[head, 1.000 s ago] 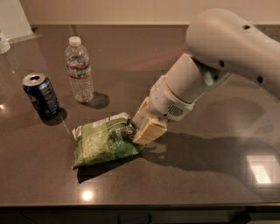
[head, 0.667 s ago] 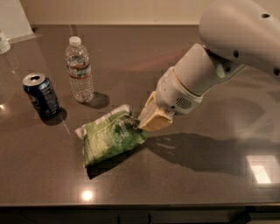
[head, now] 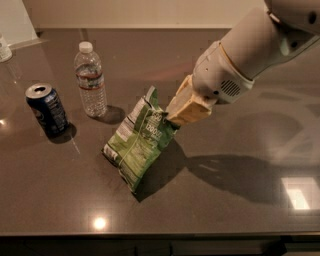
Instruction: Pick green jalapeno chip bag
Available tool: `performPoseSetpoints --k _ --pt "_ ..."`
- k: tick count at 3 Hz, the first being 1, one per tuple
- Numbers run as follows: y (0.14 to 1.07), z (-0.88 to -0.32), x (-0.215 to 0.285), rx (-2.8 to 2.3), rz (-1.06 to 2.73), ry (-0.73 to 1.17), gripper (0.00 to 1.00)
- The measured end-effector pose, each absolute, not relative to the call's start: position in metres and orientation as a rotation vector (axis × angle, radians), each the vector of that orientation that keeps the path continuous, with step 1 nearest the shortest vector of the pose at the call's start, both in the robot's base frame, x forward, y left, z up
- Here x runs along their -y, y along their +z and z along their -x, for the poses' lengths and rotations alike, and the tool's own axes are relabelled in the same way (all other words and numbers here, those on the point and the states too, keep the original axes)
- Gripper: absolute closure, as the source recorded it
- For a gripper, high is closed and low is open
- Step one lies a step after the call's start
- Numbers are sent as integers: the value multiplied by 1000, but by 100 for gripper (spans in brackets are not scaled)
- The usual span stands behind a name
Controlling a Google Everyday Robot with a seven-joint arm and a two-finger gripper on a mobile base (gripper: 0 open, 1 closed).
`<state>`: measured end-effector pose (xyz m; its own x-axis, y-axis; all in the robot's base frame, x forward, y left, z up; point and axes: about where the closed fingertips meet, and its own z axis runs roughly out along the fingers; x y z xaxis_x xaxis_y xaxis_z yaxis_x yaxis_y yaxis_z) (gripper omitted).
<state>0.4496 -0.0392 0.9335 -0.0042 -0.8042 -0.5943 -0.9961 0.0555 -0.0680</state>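
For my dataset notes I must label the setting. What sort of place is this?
Probably an office kitchenette or break room: a dark polished counter against a pale wall, with a soda can, a water bottle and the green jalapeno chip bag, which the tool grips by its upper edge.

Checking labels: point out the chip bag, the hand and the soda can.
green jalapeno chip bag (head: 137,145), camera view, middle of its front.
hand (head: 173,119), camera view, between fingertips, at the bag's upper edge.
soda can (head: 48,110), camera view, side wall.

Upper right, arm (head: 260,45) cropped; gripper (head: 172,119) at edge of green jalapeno chip bag (head: 137,145).
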Motion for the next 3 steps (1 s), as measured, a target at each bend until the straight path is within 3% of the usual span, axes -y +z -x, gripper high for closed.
performPoseSetpoints --k 2,3 --pt "1028 -459 44 -1693 1761 489 100" --pt "1028 -459 44 -1693 1761 489 100"
